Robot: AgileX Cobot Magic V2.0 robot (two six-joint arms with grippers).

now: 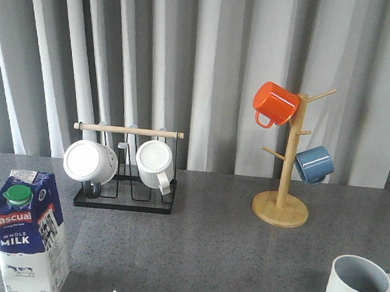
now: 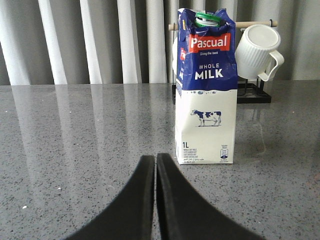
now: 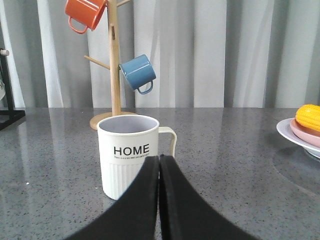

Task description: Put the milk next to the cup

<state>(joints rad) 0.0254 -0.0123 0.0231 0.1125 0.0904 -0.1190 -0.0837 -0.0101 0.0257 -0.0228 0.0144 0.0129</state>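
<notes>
starting step, nothing grasped: my left hand [image 2: 154, 162] closed and empty, milk [image 2: 206, 85] upright just ahead; right hand [image 3: 159, 165] closed, cup [image 3: 131, 152] before it. next: open left, grip carton.

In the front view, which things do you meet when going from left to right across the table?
Milk carton → black rack with two white mugs → wooden mug tree with orange and blue mugs → HOME cup.
</notes>
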